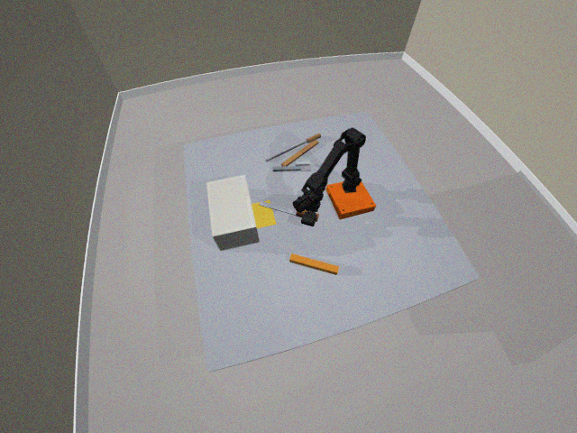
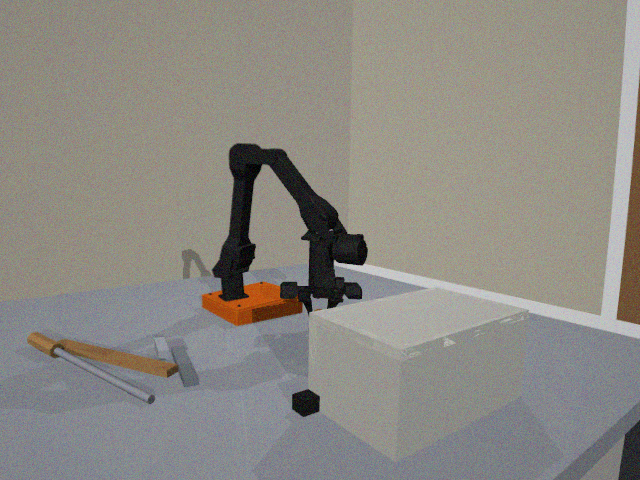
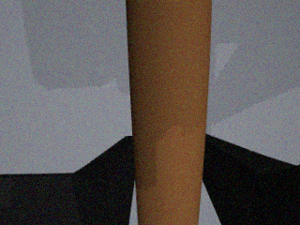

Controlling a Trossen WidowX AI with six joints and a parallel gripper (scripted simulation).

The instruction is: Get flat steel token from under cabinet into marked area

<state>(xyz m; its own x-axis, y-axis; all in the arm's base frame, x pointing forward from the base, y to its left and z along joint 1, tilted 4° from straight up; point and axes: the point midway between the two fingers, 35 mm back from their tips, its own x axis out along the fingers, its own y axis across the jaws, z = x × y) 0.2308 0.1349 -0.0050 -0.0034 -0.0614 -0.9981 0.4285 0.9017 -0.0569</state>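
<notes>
My gripper [image 1: 307, 215] [image 2: 320, 308] [image 3: 164, 142] is shut on the wooden handle [image 3: 169, 94] of a thin-rod tool [image 1: 279, 210]. The rod points toward the white cabinet [image 1: 230, 205] [image 2: 356, 382]. In the top view its tip appears over the far side of the yellow marked area [image 1: 264, 216], short of the cabinet. Whether the rod touches the table and what shape its tip has, I cannot tell. In the exterior view the cabinet hides the marked area and the rod. The token is not visible in any view, and neither are the vent slots.
Another rod tool [image 1: 288, 150] [image 2: 103, 375], a wooden bar [image 1: 300, 153] [image 2: 118, 359] and grey metal pieces [image 1: 286, 169] [image 2: 184, 361] lie to one side. An orange bar [image 1: 314, 263] lies on the other. A black cube [image 2: 305, 403] is near the cabinet. The arm's orange base [image 1: 352, 200] [image 2: 248, 310] stands behind the gripper.
</notes>
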